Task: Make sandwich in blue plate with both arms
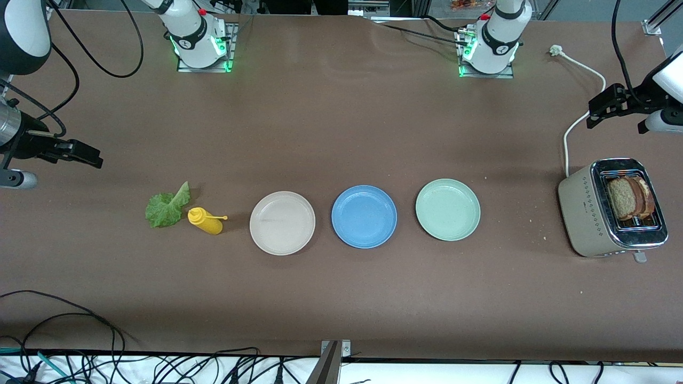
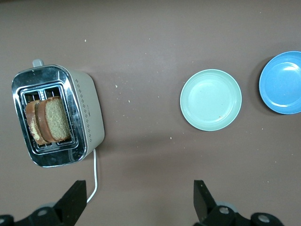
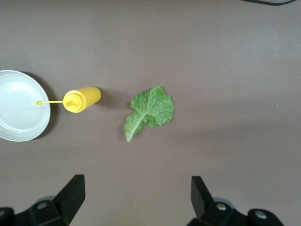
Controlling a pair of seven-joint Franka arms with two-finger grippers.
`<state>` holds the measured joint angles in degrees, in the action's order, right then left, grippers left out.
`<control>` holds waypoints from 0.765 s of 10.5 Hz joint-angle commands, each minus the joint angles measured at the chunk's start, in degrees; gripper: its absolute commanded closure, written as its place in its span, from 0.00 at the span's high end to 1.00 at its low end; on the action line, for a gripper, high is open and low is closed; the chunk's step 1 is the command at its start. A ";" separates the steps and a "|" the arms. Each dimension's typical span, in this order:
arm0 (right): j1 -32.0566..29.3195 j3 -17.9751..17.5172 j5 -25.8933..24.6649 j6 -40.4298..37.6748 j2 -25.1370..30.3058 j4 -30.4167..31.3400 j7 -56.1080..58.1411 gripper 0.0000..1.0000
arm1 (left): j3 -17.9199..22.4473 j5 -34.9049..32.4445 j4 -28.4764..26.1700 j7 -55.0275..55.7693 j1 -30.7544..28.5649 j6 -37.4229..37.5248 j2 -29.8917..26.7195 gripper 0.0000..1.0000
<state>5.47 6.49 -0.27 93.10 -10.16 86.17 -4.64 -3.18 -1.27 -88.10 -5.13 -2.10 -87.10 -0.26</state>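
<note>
The blue plate lies empty, the middle one of a row of three plates. Two brown bread slices stand in the toaster's slots at the left arm's end of the table. A green lettuce leaf lies flat toward the right arm's end. My left gripper hangs open over bare table and the white cable beside the toaster. Over bare table beside the lettuce, my right gripper is open too, holding nothing.
The beige toaster has a white cable running toward the left arm's base. A pale beige plate and a mint-green plate flank the blue one. A yellow squeeze bottle lies beside the lettuce.
</note>
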 commanded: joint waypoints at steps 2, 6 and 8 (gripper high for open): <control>-0.02 -0.25 0.53 -0.90 -0.03 -0.57 0.15 1.00 | 0.10 1.09 1.52 -1.20 0.16 0.18 0.44 1.00; 0.07 -0.25 0.53 -0.90 -0.03 -0.57 0.15 1.00 | 0.10 1.09 1.53 -1.20 0.25 0.18 0.52 1.00; 0.07 -0.25 0.53 -0.90 -0.03 -0.57 0.33 1.00 | 0.10 1.01 1.70 -1.11 0.60 0.09 0.87 1.00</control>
<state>5.53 6.34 -0.27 92.99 -10.19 86.17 -4.64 -3.20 -1.27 -88.04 -5.13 -1.96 -87.24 -0.26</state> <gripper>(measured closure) 0.000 0.000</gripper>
